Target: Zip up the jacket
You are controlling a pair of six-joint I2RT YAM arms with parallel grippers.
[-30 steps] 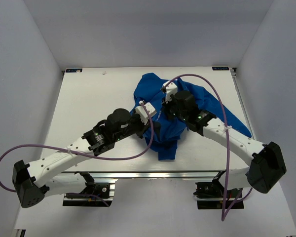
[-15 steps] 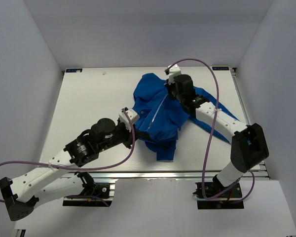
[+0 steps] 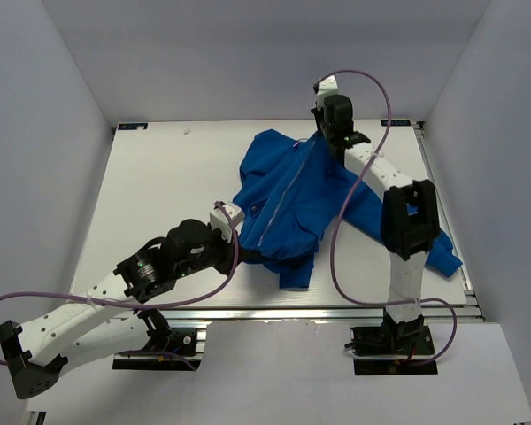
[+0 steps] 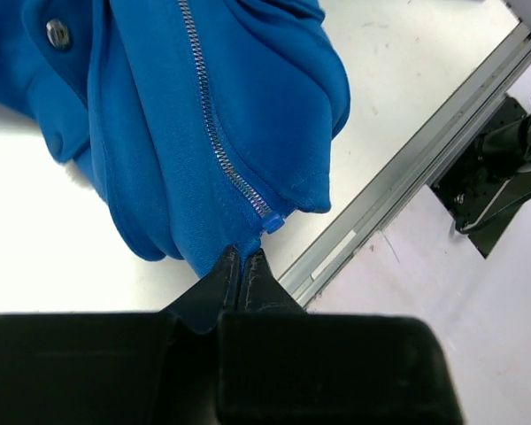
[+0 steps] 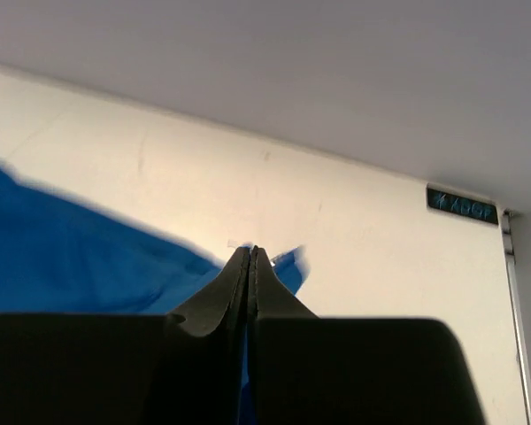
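**Ana:** Where is the jacket (image 3: 292,199)?

**Ben:** It lies on the white counter (image 3: 159,177), in the middle and right of the top view. One sleeve runs to the lower right, near the counter's edge.

**Ana:** What about the left arm (image 3: 159,263)?

**Ben:** It reaches in from the lower left. The left jaws are at the jacket's bottom edge. From the top I cannot tell if they are together.

**Ana:** Does the left wrist view help?

**Ben:** Yes. There the left jaws are pressed together on the blue cloth, right under the low end of the zipper (image 4: 214,133). The silver zipper runs up the middle of that frame. Its teeth look joined along the part that shows. A round snap (image 4: 58,34) sits in the upper left. A metal rail (image 4: 407,164) crosses the right side.

**Ana:** And the right arm (image 3: 367,162)?

**Ben:** It stretches to the top of the top view, and the right jaws are at the jacket's collar end. The wrist hides their tips there.

**Ana:** So look from the right wrist.

**Ben:** The right jaws are together. Blue cloth shows on both sides of the tips, and a thin blue strip is caught between them lower down. So they are clamped on the jacket. The cloth is blurry, and I cannot tell which bit it is. Past it are bare counter and a small dark sticker (image 5: 462,205) on the right.
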